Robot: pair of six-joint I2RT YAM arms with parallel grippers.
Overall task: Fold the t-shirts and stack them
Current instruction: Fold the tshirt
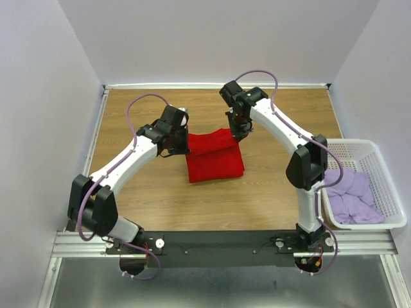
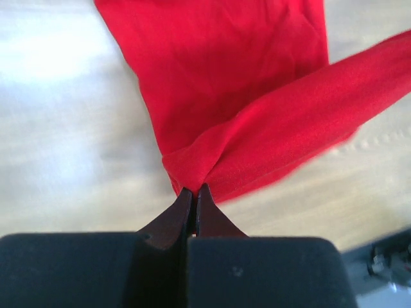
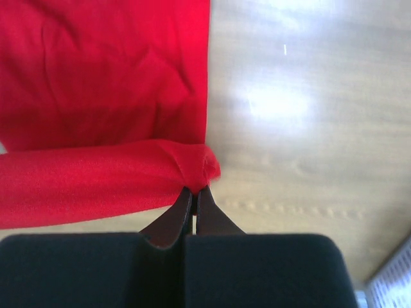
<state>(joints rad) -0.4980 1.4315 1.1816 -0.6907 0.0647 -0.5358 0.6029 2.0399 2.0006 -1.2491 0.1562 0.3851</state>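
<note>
A bright red t-shirt (image 1: pixel 214 157) lies partly folded in the middle of the wooden table, its far edge lifted off the wood. My left gripper (image 1: pixel 182 149) is shut on the shirt's far left corner (image 2: pixel 192 183). My right gripper (image 1: pixel 238 133) is shut on the far right corner (image 3: pixel 204 172). Between them the raised cloth (image 2: pixel 302 122) hangs as a taut band over the flat lower layer (image 3: pixel 96 70). Pale lilac t-shirts (image 1: pixel 353 196) lie crumpled in the basket at the right.
A white plastic lattice basket (image 1: pixel 379 163) stands at the table's right edge beside the right arm's base. White walls close in the table on three sides. Bare wood (image 1: pixel 141 199) shows round the red shirt.
</note>
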